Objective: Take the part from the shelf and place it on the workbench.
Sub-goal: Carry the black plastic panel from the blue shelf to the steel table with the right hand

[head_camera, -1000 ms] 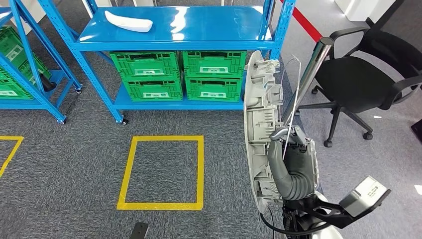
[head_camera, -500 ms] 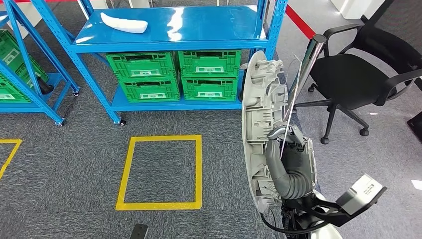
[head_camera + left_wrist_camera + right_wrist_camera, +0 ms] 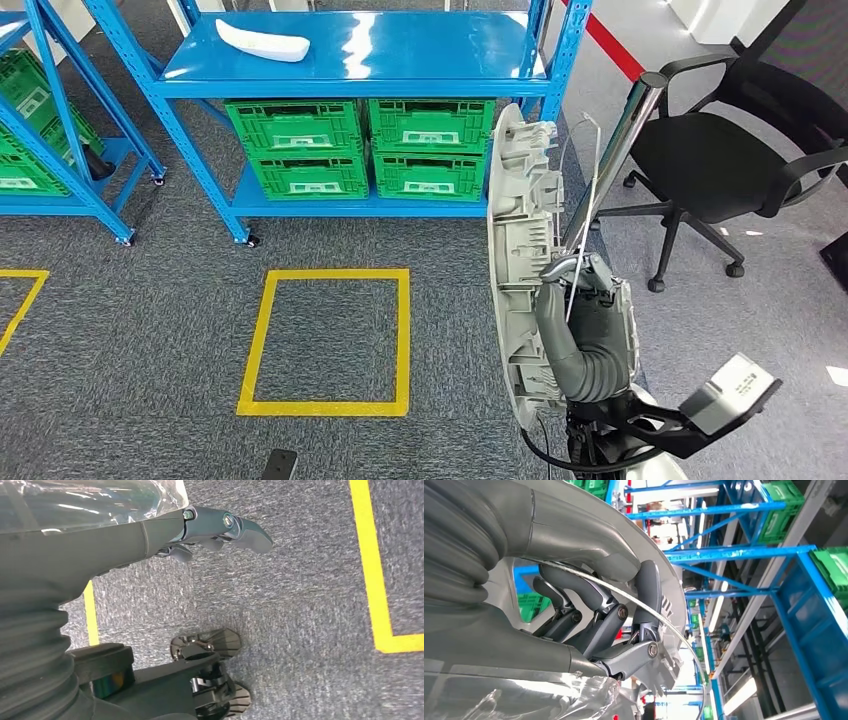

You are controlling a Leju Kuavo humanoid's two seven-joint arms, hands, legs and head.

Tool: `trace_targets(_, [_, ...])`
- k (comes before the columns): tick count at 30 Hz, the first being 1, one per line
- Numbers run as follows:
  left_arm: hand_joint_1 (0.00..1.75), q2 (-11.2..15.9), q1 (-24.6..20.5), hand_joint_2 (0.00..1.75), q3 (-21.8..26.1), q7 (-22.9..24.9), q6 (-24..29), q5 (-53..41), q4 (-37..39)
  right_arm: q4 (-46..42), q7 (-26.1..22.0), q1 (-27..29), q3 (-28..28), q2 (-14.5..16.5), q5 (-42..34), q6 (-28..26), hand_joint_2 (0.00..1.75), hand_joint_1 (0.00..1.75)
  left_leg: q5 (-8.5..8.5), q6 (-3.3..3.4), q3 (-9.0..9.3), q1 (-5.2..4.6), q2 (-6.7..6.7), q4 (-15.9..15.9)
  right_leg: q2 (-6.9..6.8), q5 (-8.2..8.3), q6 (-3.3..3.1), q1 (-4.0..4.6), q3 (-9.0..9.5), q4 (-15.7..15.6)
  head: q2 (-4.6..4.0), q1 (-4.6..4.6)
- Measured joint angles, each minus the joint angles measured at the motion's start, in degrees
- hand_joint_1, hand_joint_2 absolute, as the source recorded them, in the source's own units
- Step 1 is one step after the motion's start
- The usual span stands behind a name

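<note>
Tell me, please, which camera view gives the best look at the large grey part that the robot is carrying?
The head view: it shows the grey part end to end, upright on edge, gripped by the right hand. The right wrist view shows a close patch behind the fingers.

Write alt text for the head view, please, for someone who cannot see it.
The robot's right hand grips a long grey plastic part held on edge above grey carpet. Ahead stand blue shelves with green crates, a yellow floor square, and a black office chair.
</note>
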Motion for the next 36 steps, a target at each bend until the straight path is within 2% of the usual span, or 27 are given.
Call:
trace_targets(2, [0.0,0.02,0.02,1.75,-0.01,0.23,-0.01,0.03,0.0,0.0,0.31,0.18,-0.03,-0.01,0.0,-0.55,1.75,1.75,-0.07,0.02,-0.28,-0.05,0.01,0.18,0.12,-0.05,-0.29,0.03,-0.15,-0.32,0.0,-0.07])
trace_targets(5, [0.0,0.17,0.08,1.75,-0.02,0.52,0.04,0.07,0.0,0.0,0.73,0.44,-0.11,0.05,0.01,-1.28,1.75,1.75,0.28,0.54,0.0,-0.32,-0.03,-0.54,0.06,0.28,-0.31,-0.26,0.12,-1.12,0.0,-0.19])
trace_targets(7, [0.0,0.11,0.13,1.75,-0.02,0.59,0.07,0.07,-0.03,-0.02,0.76,0.55,-0.23,0.06,0.02,-1.4,1.75,1.75,1.75,1.0,1.75,0.1,-0.1,-3.87,-0.07,0.42,-0.38,-0.1,0.87,-1.97,0.0,-0.29])
trace_targets(9, [0.0,0.05,0.05,1.75,0.0,0.6,0.1,0.08,-0.04,0.01,0.67,0.62,-0.35,0.05,0.02,-1.49,1.75,1.75,3.23,0.86,3.71,0.92,-0.22,-7.14,-0.04,-1.12,-0.2,0.11,0.17,0.17,0.0,-0.09])
trace_targets(11, [0.0,0.1,0.0,1.75,0.02,0.6,0.11,0.1,-0.02,0.11,0.61,0.67,-0.38,0.05,0.02,-1.52,1.75,1.75,3.43,0.24,4.15,1.44,-0.53,-7.76,0.04,-3.8,0.63,-0.3,-2.86,6.04,0.0,0.12])
trace_targets(12, [0.0,0.08,0.07,1.75,0.03,0.6,0.09,0.1,-0.02,0.18,0.61,0.71,-0.38,0.05,0.02,-1.54,1.75,1.75,3.21,-0.21,4.13,1.82,-0.82,-7.56,0.03,-4.42,1.18,-0.7,-4.19,8.41,0.0,0.16])
trace_targets(13, [0.0,0.05,0.16,1.75,0.02,0.6,0.08,0.1,-0.02,0.27,0.62,0.77,-0.39,0.04,0.02,-1.56,1.75,1.75,2.88,-0.81,4.06,2.29,-1.23,-7.14,0.02,-4.07,1.82,-1.17,-4.79,9.23,0.0,0.2])
trace_targets(14, [0.0,0.02,0.23,1.75,0.02,0.6,0.06,0.1,-0.03,0.37,0.63,0.83,-0.39,0.04,0.02,-1.57,1.75,1.75,2.42,-1.51,3.94,2.9,-1.71,-6.47,0.04,-2.68,2.55,-1.68,-4.39,8.1,0.0,0.2])
trace_targets(15, [0.0,-0.01,0.25,1.75,0.02,0.6,0.06,0.1,-0.03,0.45,0.65,0.9,-0.4,0.04,0.02,-1.58,1.75,1.75,1.74,-2.38,3.71,3.63,-2.26,-5.4,0.19,-0.93,3.45,-2.3,-3.2,5.42,0.0,0.23])
trace_targets(16, [0.0,0.1,0.21,1.75,0.02,0.6,0.07,0.1,0.01,0.6,0.66,0.96,-0.39,0.07,0.02,-1.58,1.75,1.75,1.0,-3.32,3.26,4.18,-2.86,-4.24,1.06,0.01,4.34,-2.68,-2.12,3.33,0.0,0.38])
trace_targets(17, [0.0,0.14,0.15,1.75,0.01,0.6,0.08,0.11,0.03,0.67,0.63,1.01,-0.38,0.09,0.02,-1.57,1.75,1.75,0.25,-4.26,2.58,4.56,-3.38,-2.79,1.97,0.41,4.45,-3.04,-1.38,1.79,0.0,0.79])
trace_targets(18, [0.0,0.19,0.11,1.75,0.01,0.6,0.11,0.11,0.05,0.75,0.62,1.14,-0.4,0.08,0.02,-1.58,1.75,1.75,-0.26,-4.99,1.87,4.67,-3.86,-1.64,2.69,0.05,3.94,-3.23,-1.22,1.41,0.0,0.88])
trace_targets(19, [0.0,0.24,0.13,1.75,-0.01,0.6,0.12,0.1,0.08,0.86,0.62,1.26,-0.44,0.09,0.02,-1.61,1.75,1.75,-0.42,-5.5,1.25,4.56,-4.21,-1.01,3.13,-0.65,3.02,-3.17,-1.61,2.2,0.0,0.8])
trace_targets(20, [0.0,0.18,0.21,1.75,-0.02,0.61,0.13,0.09,0.07,0.89,0.61,1.38,-0.47,0.08,0.02,-1.62,1.75,1.75,-0.41,-5.81,0.83,4.47,-4.45,-0.63,2.75,-0.83,1.81,-3.25,-1.9,2.58,0.0,0.56])
trace_targets(21, [0.0,0.18,0.3,1.75,-0.02,0.61,0.14,0.07,0.08,0.95,0.66,1.47,-0.48,0.08,0.02,-1.64,1.75,1.75,-0.31,-5.95,0.7,4.44,-4.51,-0.65,2.15,-1.05,1.05,-3.21,-2.1,3.02,0.0,0.05])
trace_targets(22, [0.0,0.18,0.35,1.75,-0.02,0.62,0.14,0.06,0.08,1.01,0.68,1.48,-0.49,0.09,0.02,-1.64,1.75,1.75,-0.5,-5.95,0.45,4.39,-3.87,-0.2,1.6,-1.23,0.54,-3.1,-2.15,3.28,0.0,-0.27])
trace_targets(23, [0.0,0.19,0.33,1.75,-0.02,0.62,0.14,0.06,0.09,1.01,0.68,1.45,-0.47,0.09,0.02,-1.63,1.75,1.75,-1.23,-5.78,-0.24,4.25,-2.91,1.29,1.02,-1.38,0.11,-2.93,-2.1,3.39,0.0,-0.49])
trace_targets(25, [0.0,0.17,0.17,1.75,-0.02,0.62,0.15,0.04,0.08,0.99,0.65,1.43,-0.51,0.1,0.02,-1.62,1.75,1.75,-4.07,-5.09,-3.41,3.65,-0.85,7.77,-0.21,-1.59,-0.45,-2.37,-1.84,3.31,0.0,-0.91])
trace_targets(27, [0.0,0.16,0.13,1.75,-0.02,0.62,0.16,0.03,0.07,1.0,0.61,1.4,-0.52,0.11,0.02,-1.6,1.75,1.75,-6.5,-4.2,-7.41,2.8,-0.38,15.19,-1.47,-1.8,-0.79,-1.59,-1.6,3.23,0.0,-1.04])
trace_targets(28, [0.0,0.16,0.18,1.75,-0.02,0.62,0.16,0.03,0.07,1.01,0.6,1.4,-0.52,0.11,0.02,-1.59,1.75,1.75,-6.44,-3.56,-8.52,2.3,-0.38,16.86,-2.07,-1.96,-1.02,-1.12,-1.44,3.22,0.0,-1.07])
trace_targets(29, [0.0,0.16,0.23,1.75,-0.03,0.62,0.15,0.03,0.07,1.01,0.61,1.4,-0.52,0.11,0.02,-1.58,1.75,1.75,-5.3,-2.67,-8.65,1.72,-0.37,16.44,-2.6,-2.15,-1.27,-0.6,-1.19,3.18,0.0,-1.06])
trace_targets(30, [0.0,0.16,0.26,1.75,-0.03,0.62,0.15,0.03,0.07,1.01,0.61,1.4,-0.51,0.11,0.02,-1.58,1.75,1.75,-3.33,-1.54,-7.8,1.03,-0.3,14.07,-3.11,-2.34,-1.5,-0.08,-0.83,3.06,0.0,-1.06])
trace_targets(31, [0.0,0.2,0.27,1.75,-0.03,0.62,0.15,0.04,0.08,1.01,0.61,1.4,-0.51,0.11,0.02,-1.57,1.75,1.75,-1.25,-0.11,-6.44,0.17,0.12,10.69,-3.57,-2.52,-1.72,0.28,-0.4,2.79,0.0,-1.03])
trace_targets(32, [0.0,0.28,0.27,1.75,-0.03,0.61,0.15,0.05,0.09,1.01,0.61,1.39,-0.49,0.11,0.02,-1.54,1.75,1.75,0.3,1.25,-5.06,-0.58,0.85,7.66,-4.01,-2.61,-1.83,0.65,0.06,2.4,0.0,-0.79])
trace_targets(33, [0.0,0.35,0.25,1.75,-0.03,0.61,0.16,0.06,0.11,1.01,0.6,1.35,-0.49,0.11,0.02,-1.49,1.75,1.75,1.3,2.3,-3.98,-1.32,1.56,5.17,-4.44,-2.59,-1.81,0.78,0.42,1.94,0.0,-0.59])
trace_targets(34, [0.0,0.43,0.24,1.75,-0.03,0.6,0.17,0.09,0.14,1.02,0.6,1.33,-0.48,0.11,0.02,-1.45,1.75,1.75,1.55,3.05,-3.36,-1.86,2.2,3.69,-4.88,-2.5,-1.69,0.77,0.64,1.48,0.0,-0.46])
trace_targets(36, [0.0,0.47,0.24,1.75,-0.04,0.61,0.19,0.13,0.16,1.01,0.63,1.29,-0.49,0.11,0.02,-1.42,1.75,1.75,1.57,3.43,-2.62,-2.23,2.17,1.63,-5.85,-2.26,-1.26,0.8,0.99,0.67,0.0,-0.46])
